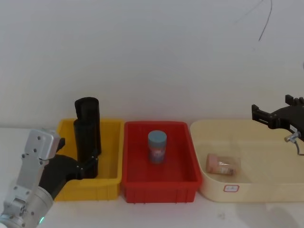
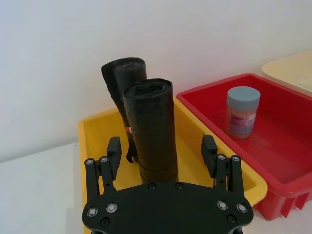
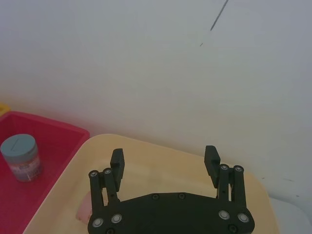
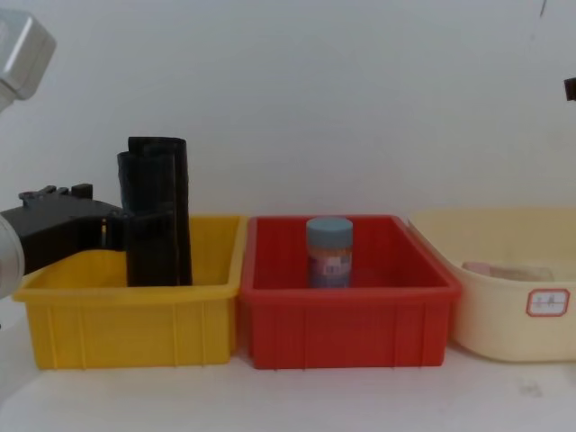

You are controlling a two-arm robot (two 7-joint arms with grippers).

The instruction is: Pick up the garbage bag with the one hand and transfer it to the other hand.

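Observation:
Two black rolls stand upright in the yellow bin (image 1: 111, 183). The nearer, unlabelled one is the garbage bag (image 2: 150, 126) (image 1: 81, 140) (image 4: 146, 225). Behind it stands a taller roll (image 2: 122, 80) (image 1: 87, 111) with a small red mark low on its side. My left gripper (image 2: 162, 146) (image 1: 88, 165) (image 4: 106, 225) is open, its fingers (image 2: 209, 151) flanking the lower part of the garbage bag with gaps on both sides. My right gripper (image 3: 165, 156) (image 1: 270, 113) hovers open above the cream tub (image 1: 247, 190), holding nothing.
A red bin (image 1: 159, 183) (image 4: 346, 315) in the middle holds a blue-capped jar (image 1: 157, 146) (image 4: 329, 252). The cream tub (image 4: 504, 315) on the right holds a clear jar with a pink lid, lying on its side. A white wall rises close behind the bins.

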